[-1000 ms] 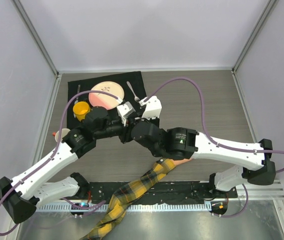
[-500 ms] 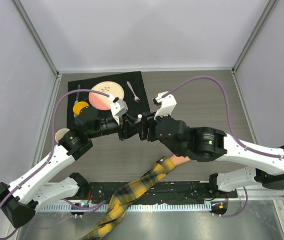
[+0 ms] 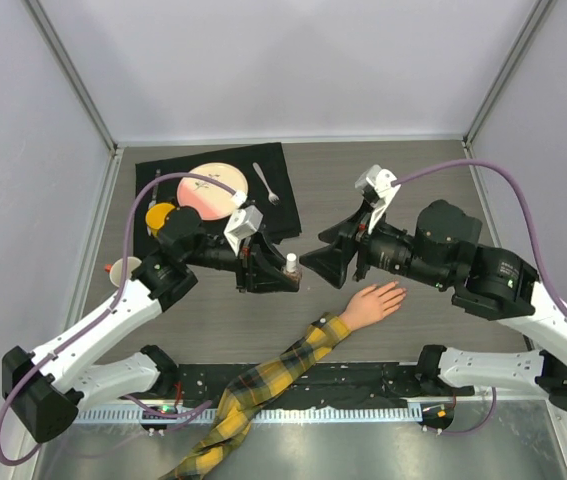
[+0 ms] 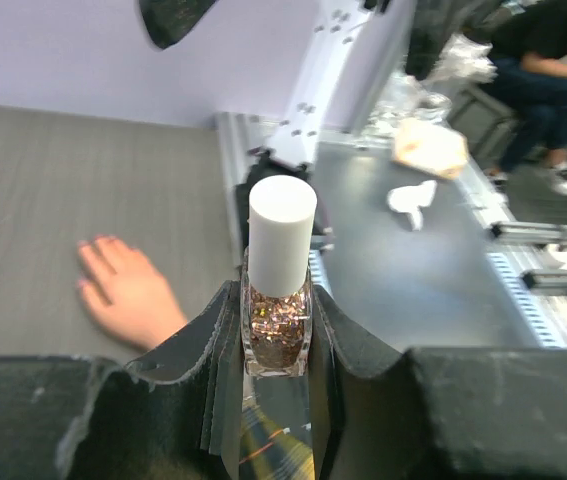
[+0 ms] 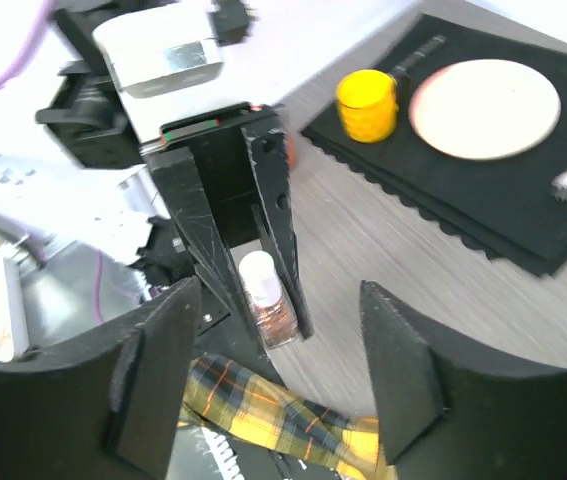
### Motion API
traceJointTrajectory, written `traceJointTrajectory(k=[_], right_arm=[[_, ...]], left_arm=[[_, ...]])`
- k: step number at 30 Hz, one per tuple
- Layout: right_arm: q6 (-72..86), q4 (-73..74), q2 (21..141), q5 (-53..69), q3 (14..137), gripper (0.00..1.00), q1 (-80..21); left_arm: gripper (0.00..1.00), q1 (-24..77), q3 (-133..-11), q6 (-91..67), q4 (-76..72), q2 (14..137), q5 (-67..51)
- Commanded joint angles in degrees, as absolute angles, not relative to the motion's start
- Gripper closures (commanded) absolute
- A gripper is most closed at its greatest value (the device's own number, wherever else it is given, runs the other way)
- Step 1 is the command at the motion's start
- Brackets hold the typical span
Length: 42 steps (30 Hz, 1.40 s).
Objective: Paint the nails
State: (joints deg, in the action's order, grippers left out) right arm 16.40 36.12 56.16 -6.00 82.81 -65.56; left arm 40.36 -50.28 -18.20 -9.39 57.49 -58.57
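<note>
My left pincer [image 4: 276,335] is clamping a small bottle [image 4: 277,322] of coppery glitter polish, with the white cap [image 4: 282,235] on top. It is sitting left of the mannequin hand [image 3: 371,303], clearly apart from it. My right pincer [image 3: 315,263] is standing wide open with nothing between its jaws. It is hanging just beyond the hand's wrist end and facing the bottle at close range without touching it.

The mannequin hand is lying flat on the wood table [image 3: 413,190], fingers spread and pointing right and away from my bases. The nails [image 3: 399,290] are at those fingertips, too small to make out. The plaid sleeve [image 3: 283,370] is trailing from the wrist toward the near table edge and crossing the black rail [image 3: 363,385] there.

Right of the hand and beyond it, bare table is running to the walls. Far left of the hand, a black mat [image 3: 168,168] is carrying a plate [image 3: 213,190], a yellow cup [image 3: 160,217] and a fork [image 3: 265,183]. Its scalloped near edge is lying just behind my left pincer.
</note>
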Motion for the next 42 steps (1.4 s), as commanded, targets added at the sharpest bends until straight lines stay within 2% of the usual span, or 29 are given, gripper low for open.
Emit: traceJointTrajectory(k=[1, 2, 6, 10, 23, 35, 38, 42], right_arm=[[11.3, 30.6, 56.4, 15.6, 80.5, 0.36, -59.7], [11.0, 30.3, 56.7, 19.8, 80.2, 0.41, -59.3], [10.0, 25.6, 56.6, 27.4, 77.4, 0.48, -58.0], [10.9, 21.0, 56.3, 32.3, 75.2, 0.48, -57.2], [12.4, 17.4, 57.7, 34.8, 74.7, 0.48, -55.2], [13.1, 15.8, 59.5, 36.7, 74.6, 0.57, -54.6], [13.5, 15.6, 59.8, 37.4, 74.6, 0.65, -54.4], [13.6, 15.8, 59.9, 38.9, 74.0, 0.85, -54.3]], left_arm=[[1.00, 40.2, -51.9, -30.4, -24.8, 59.1, -71.2], [1.00, 40.3, -51.9, -31.2, -25.8, 59.1, -71.8], [1.00, 40.3, -51.4, -34.0, -29.7, 59.3, -73.2], [1.00, 40.3, -51.1, -35.6, -31.6, 59.4, -74.3], [1.00, 40.5, -51.0, -36.8, -32.3, 59.1, -75.6], [1.00, 40.7, -51.0, -36.8, -32.3, 58.9, -75.4], [1.00, 40.7, -50.9, -36.7, -32.3, 58.8, -75.1], [1.00, 40.5, -51.4, -33.9, -29.9, 58.2, -72.6]])
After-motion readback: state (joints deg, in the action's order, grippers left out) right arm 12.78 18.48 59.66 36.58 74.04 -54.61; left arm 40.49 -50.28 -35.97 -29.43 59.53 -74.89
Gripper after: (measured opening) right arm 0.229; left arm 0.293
